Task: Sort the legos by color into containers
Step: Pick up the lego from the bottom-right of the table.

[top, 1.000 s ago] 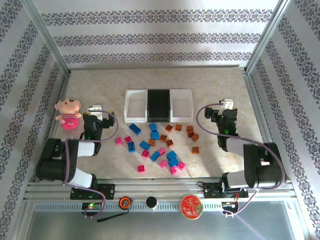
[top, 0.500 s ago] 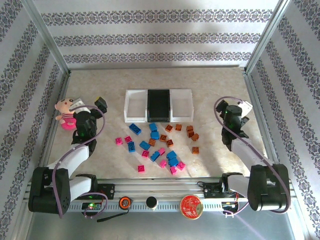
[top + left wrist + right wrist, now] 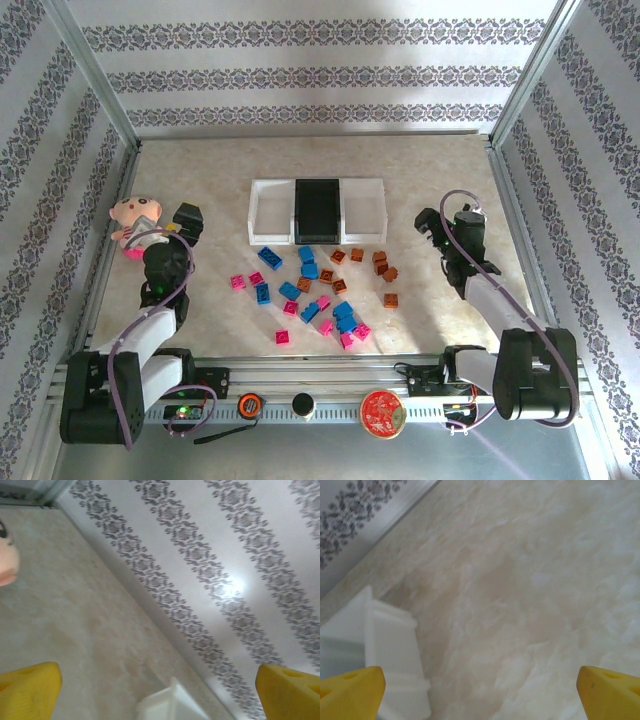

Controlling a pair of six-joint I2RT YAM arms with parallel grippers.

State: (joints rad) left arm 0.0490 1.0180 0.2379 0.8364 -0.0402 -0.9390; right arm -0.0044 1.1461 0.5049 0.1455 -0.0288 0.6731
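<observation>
The left pincer (image 3: 160, 690) and right pincer (image 3: 481, 689) gaped fully, holding nothing. The small pink, blue and orange-brown studded plastic legos (image 3: 315, 290) lay scattered on the table (image 3: 420, 170) near the 3 joined shallow trays (image 3: 265, 235). In so tight a cluster, 1 pinch risked catching 2 colours, and the left arm might nudge the pink plush doll (image 3: 135, 222).

Legos (image 3: 310, 268) glossy plastic; containers (image 3: 270, 238) smooth plastic; table (image 3: 200, 170) matt, marbled; doll (image 3: 135, 222) plush cloth.
</observation>
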